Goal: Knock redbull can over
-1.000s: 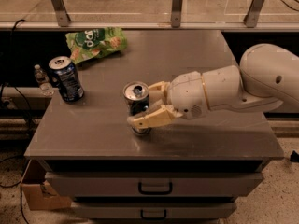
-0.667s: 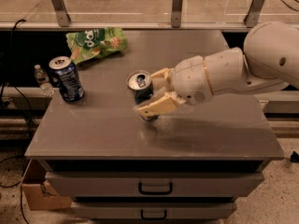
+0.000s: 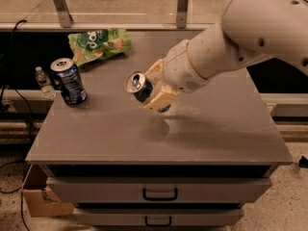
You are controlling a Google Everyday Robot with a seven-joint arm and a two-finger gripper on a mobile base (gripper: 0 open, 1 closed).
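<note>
Over the middle of the grey table [image 3: 221, 134], the gripper [image 3: 155, 86] has its jaws clamped on the redbull can [image 3: 139, 86]. The can sits between the fingers, tilted, silver top toward the left edge, clear of the surface. Farther left stands a dark blue can [image 3: 70, 81], and a green snack bag [image 3: 98, 43] lies at the far-left corner.
</note>
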